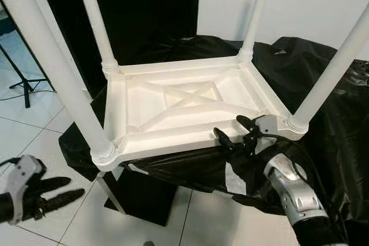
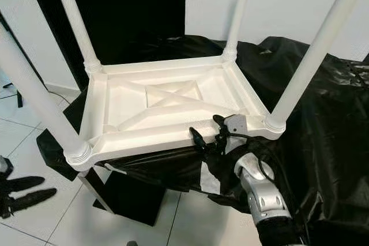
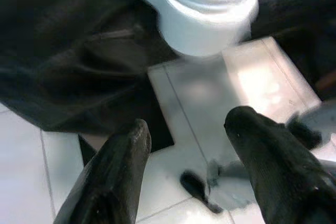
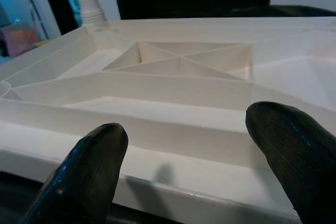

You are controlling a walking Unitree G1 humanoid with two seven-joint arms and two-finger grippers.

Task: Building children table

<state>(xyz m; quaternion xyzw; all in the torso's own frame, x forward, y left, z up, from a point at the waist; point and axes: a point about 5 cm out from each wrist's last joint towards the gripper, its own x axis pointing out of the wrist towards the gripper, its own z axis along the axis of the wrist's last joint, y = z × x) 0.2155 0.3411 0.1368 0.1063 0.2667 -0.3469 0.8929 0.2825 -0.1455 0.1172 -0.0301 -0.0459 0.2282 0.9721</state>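
Silver arms, black cable, black two-fingered right pincer (image 1: 233, 129).

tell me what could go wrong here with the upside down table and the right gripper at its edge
The white table lies upside down on a black-draped stand, its near left corner overhanging the floor; a push from the open right gripper at the near rim could slide or tip it. The loose black sheet may also snag the fingers.

White tiled floor (image 1: 34, 131), white wall (image 1: 300, 4), dark door (image 1: 150, 4).
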